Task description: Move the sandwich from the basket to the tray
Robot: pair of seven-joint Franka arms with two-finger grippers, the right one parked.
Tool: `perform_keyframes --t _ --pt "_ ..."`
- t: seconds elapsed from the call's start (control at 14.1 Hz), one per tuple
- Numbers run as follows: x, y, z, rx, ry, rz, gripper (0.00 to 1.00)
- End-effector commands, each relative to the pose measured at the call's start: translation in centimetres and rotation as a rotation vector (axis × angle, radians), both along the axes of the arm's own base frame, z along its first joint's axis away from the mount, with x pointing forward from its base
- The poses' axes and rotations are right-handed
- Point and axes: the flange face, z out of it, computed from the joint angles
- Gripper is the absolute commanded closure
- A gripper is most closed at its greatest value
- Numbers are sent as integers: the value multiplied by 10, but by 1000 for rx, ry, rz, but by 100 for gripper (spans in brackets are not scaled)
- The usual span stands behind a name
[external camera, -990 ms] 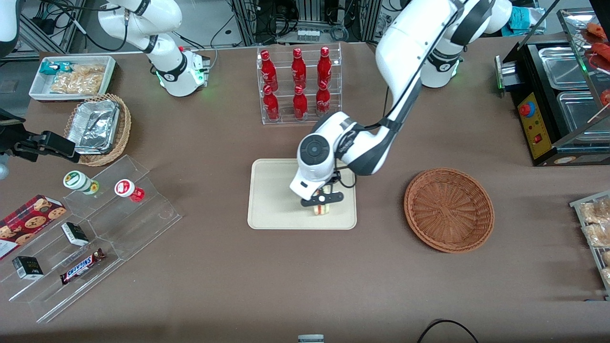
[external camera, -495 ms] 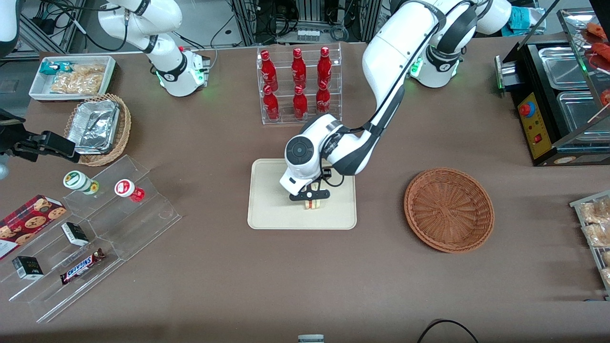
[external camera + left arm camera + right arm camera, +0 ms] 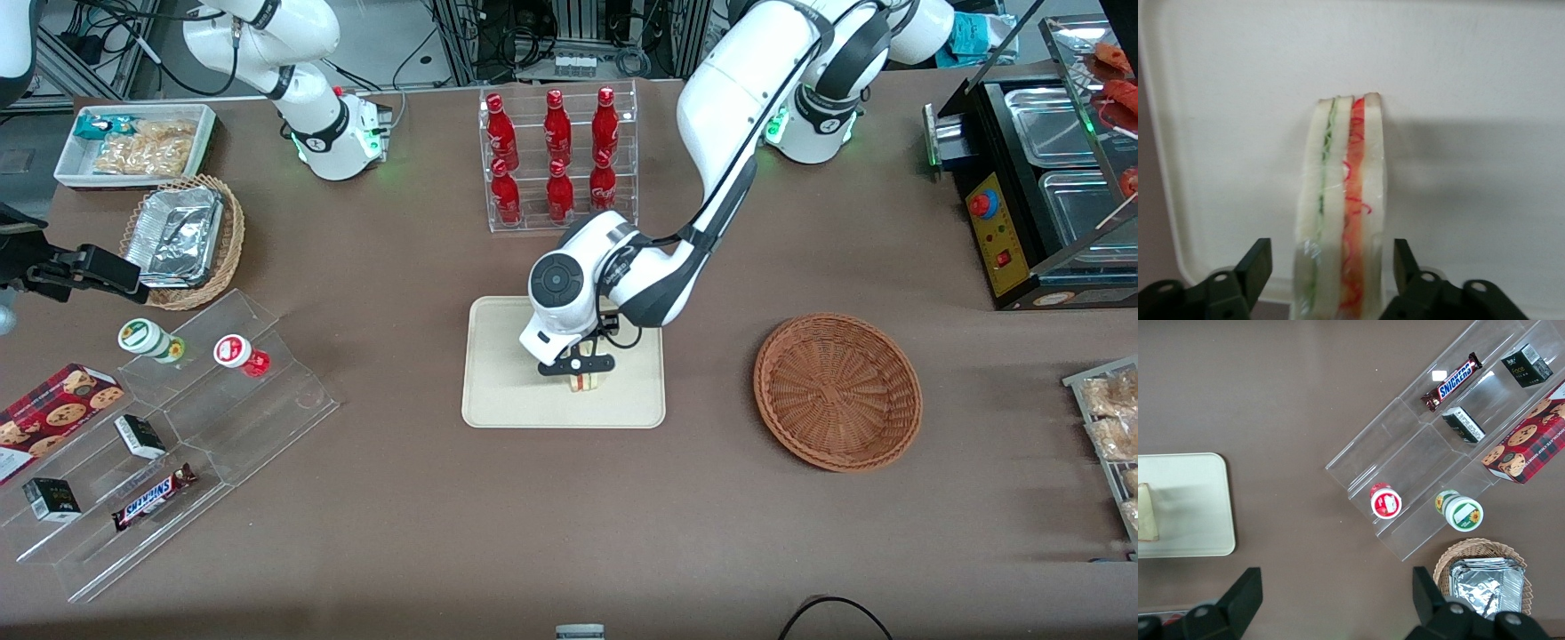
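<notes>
Gripper: the left arm's gripper (image 3: 582, 366) is low over the tray, a little below the middle of the front frame, pointing down at the sandwich.
Jaws: open; in the wrist view the two black fingers (image 3: 1257, 265) stand on either side of the sandwich with a clear gap on each side, not touching it.
Sandwich: the wedge sandwich (image 3: 585, 382) stands on its edge on the tray, its cut face with green and red-orange layers (image 3: 1341, 213) turned to the wrist camera.
Tray: the cream-beige tray (image 3: 502, 391) lies on the brown counter (image 3: 569, 516) at the middle of the front frame.
Basket: the reddish-brown wicker basket (image 3: 837, 389) sits right of the tray in the front frame, well apart from it, with nothing in it.
Bottle rack: a clear rack of red bottles (image 3: 557, 156) stands above the tray in the front frame.
</notes>
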Motion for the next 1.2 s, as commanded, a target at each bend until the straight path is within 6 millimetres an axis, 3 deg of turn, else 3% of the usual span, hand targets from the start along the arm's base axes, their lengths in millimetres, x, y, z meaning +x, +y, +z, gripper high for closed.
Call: perform_keyframes --t 0.0,0.14,0.21,0.35,0.49,0.78,1.13 --pt "24 45 86 11 -21 41 0" --pt "40 89 125 20 -3 34 0" --pt "44 111 138 24 11 7 0" --pt "61 178 161 11 21 -7 0" --pt "65 229 178 -1 27 -41 0" --pt "54 331 218 -14 15 -21 0" --pt "43 421 263 -30 20 -18 0"
